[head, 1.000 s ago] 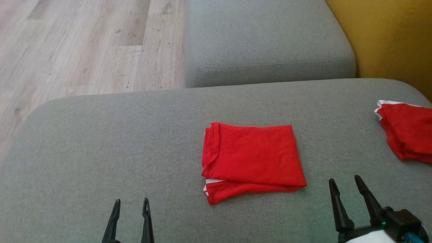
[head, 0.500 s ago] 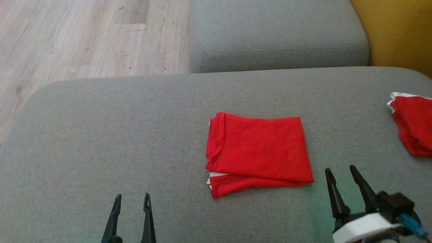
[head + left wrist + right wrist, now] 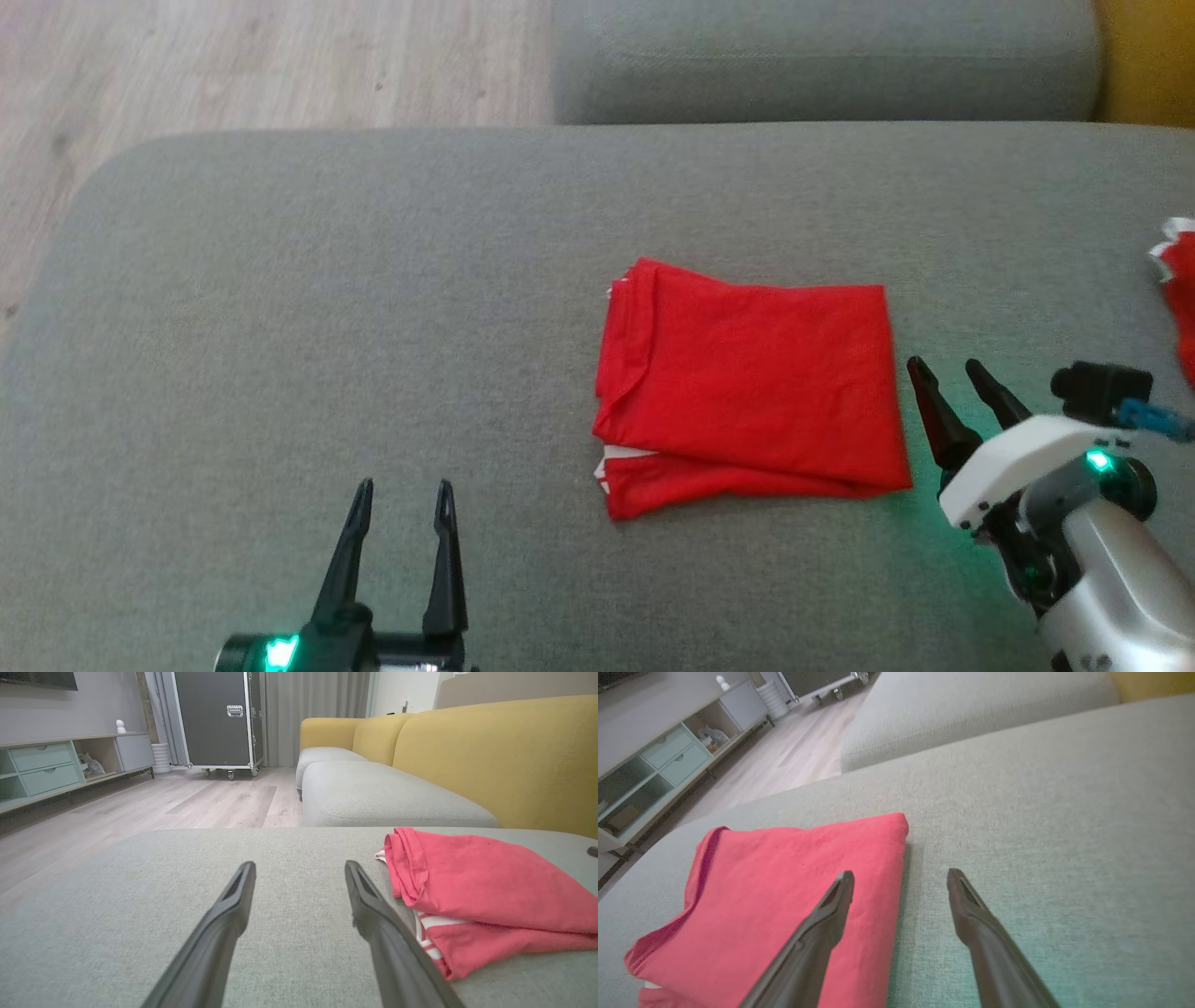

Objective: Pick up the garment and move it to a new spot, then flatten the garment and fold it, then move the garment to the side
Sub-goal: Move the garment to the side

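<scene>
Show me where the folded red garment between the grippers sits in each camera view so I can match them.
Head view: red garment right of centre, just left of the right gripper.
Left wrist view: red garment at the right, beside the left gripper.
Right wrist view: red garment lower left, its edge between the right gripper's fingers.
Shared landmark: the farther grey cushion, beyond the garment in all three.
</scene>
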Robot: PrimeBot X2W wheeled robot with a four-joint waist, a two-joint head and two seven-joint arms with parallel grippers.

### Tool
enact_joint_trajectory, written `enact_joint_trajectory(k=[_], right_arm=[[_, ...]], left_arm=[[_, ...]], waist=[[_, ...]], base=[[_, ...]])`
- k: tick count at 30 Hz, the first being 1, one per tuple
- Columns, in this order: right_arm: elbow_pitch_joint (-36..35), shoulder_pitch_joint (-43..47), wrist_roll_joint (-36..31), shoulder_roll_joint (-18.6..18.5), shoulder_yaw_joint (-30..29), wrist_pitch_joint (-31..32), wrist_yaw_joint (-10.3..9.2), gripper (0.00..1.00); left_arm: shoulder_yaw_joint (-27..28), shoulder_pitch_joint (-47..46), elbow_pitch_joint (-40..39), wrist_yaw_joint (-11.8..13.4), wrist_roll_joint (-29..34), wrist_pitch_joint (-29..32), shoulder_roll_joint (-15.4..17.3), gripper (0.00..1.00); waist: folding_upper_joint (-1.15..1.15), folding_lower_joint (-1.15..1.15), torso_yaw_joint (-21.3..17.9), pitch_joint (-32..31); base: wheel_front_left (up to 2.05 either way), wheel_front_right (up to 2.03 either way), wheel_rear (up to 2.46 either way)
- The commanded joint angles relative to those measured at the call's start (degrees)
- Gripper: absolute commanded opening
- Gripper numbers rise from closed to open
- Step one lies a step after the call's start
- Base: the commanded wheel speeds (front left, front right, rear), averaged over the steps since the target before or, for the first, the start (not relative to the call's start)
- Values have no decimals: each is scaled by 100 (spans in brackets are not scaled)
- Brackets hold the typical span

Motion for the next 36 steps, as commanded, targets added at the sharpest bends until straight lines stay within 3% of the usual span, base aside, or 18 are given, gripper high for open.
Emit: enact_joint_trajectory(k=[1,5,6,7,9,13,18,27,36], right_arm=[[4,-258,134,-117,136,133,-4,100],[360,-451,527,-33,313,495,-4,100],[432,-475,615,-6,379,563,-4,80],[432,-475,615,-6,379,563,-4,80],[559,-513,768,41,464,588,-4,0],[624,-578,1006,33,602,356,-4,0],[551,-739,1046,-364,799,166,-4,0],[70,-1317,833,-1825,1011,430,-4,0],[-324,-1909,682,-3257,490,589,-4,0]], left_arm=[[92,-307,-169,29,1,-55,-48,100],[-16,-442,-173,53,3,-55,-48,100],[-39,-462,-178,51,8,-55,-48,100],[-39,-462,-178,51,8,-55,-48,100],[-90,-501,-211,30,41,-55,-48,100],[-100,-514,-331,93,1,-55,-48,100],[-63,-501,-514,51,102,-55,-46,100],[-108,-719,-824,-64,37,-55,-47,100],[-78,-1219,-924,-194,64,-55,-47,100]], waist=[[0,-2,122,141],[0,-2,230,231],[0,-2,246,238],[0,-2,246,238],[0,-2,273,243],[0,-2,257,240],[0,-2,5,309],[0,-2,-739,837],[0,-2,-1078,1620]], base=[[0,0,0],[0,0,0],[0,0,0],[0,0,0],[0,0,0],[0,0,0],[0,0,0],[0,0,0],[0,0,0]])
